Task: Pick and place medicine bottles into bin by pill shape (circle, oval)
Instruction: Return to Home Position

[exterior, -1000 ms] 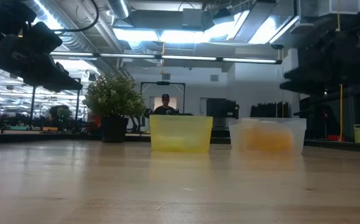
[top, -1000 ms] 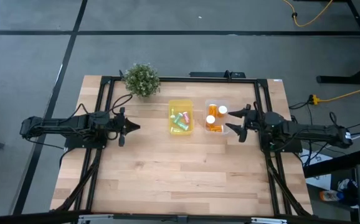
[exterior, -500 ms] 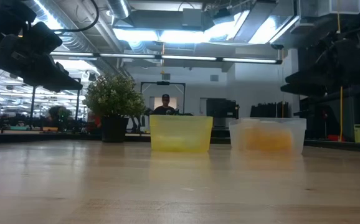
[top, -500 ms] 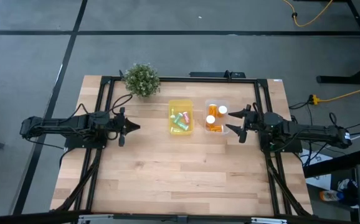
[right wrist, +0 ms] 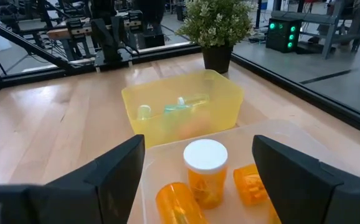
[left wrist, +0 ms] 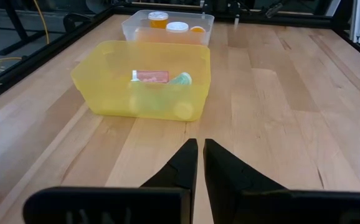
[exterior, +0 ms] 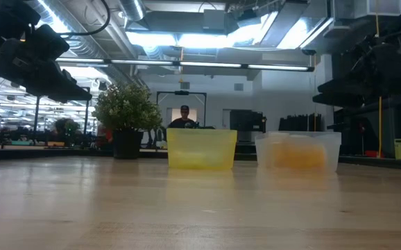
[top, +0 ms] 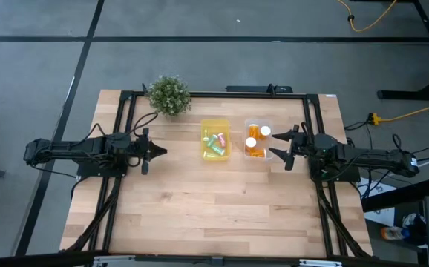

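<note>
Slim pastel vials [top: 214,142] lie in the yellow bin [top: 215,156]; they also show in the left wrist view [left wrist: 161,78]. Orange bottles with white caps [top: 256,141] sit in the clear bin [top: 268,122]; one stands upright in the right wrist view [right wrist: 205,163], others lie beside it. My left gripper [top: 162,152] is shut and empty, above the table left of the yellow bin [left wrist: 142,87]. My right gripper [top: 274,144] is open and empty, at the clear bin's right side, its fingers wide apart over the bin's [right wrist: 279,140] near edge.
A green potted plant [top: 168,95] stands at the table's far left. Both bins stand side by side at the table's far middle. Bare wooden tabletop [top: 214,208] lies in front of them. A person [exterior: 184,118] shows in the room behind.
</note>
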